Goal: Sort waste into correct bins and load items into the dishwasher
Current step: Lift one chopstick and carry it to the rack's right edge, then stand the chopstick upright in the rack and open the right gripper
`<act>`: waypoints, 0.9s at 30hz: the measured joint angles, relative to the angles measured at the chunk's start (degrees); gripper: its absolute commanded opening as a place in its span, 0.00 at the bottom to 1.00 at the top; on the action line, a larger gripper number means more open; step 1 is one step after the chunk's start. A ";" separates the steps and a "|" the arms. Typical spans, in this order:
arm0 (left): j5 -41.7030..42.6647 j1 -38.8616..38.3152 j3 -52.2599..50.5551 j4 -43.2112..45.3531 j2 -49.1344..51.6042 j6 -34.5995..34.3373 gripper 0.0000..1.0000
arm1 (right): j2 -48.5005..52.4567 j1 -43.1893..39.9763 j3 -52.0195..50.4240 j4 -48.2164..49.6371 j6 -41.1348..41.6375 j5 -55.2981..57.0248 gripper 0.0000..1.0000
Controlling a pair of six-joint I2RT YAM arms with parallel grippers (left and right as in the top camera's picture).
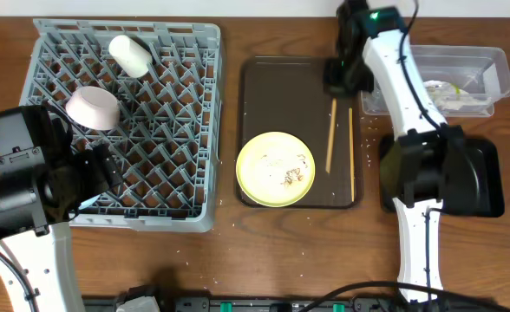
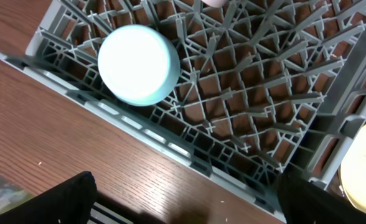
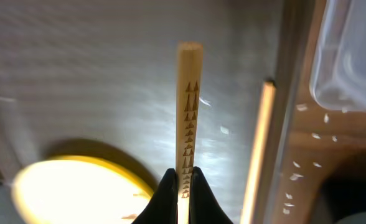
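The grey dish rack [image 1: 194, 121] holds a white cup [image 1: 129, 54] and a white bowl [image 1: 93, 107]. A light blue bowl [image 2: 139, 64] lies upside down in the rack [image 2: 245, 124]; it is hidden under my left arm in the overhead view. My left gripper [image 2: 183, 202] is open and empty over the rack's front edge. The pale yellow plate [image 1: 276, 168] with beige crumbs [image 1: 291, 177] lies on the brown tray. My right gripper [image 3: 183, 186] is shut on a wooden chopstick [image 3: 189, 106] above that tray. The clear tub [image 1: 496, 62] holds pale crumpled waste [image 1: 450, 94]. The black tray [image 1: 487, 178] is partly hidden by my right arm.
The dark brown serving tray [image 1: 277, 87] sits in the middle. A second chopstick [image 1: 351, 152] lies along its right side and also shows in the right wrist view [image 3: 261, 143]. Loose crumbs [image 3: 307, 155] are scattered on the wooden table between the tray and the tub.
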 measured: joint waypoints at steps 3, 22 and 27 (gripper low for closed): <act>-0.02 0.02 0.00 0.02 0.00 -0.02 0.94 | -0.15 0.04 4.50 2.58 2.14 -6.40 0.01; -0.02 0.00 0.00 0.04 0.00 0.00 0.94 | -0.22 20.41 1.60 33.05 25.24 -17.57 0.01; -0.02 0.00 0.00 0.02 0.00 0.00 0.94 | -0.22 22.01 0.09 33.05 24.33 -14.40 0.01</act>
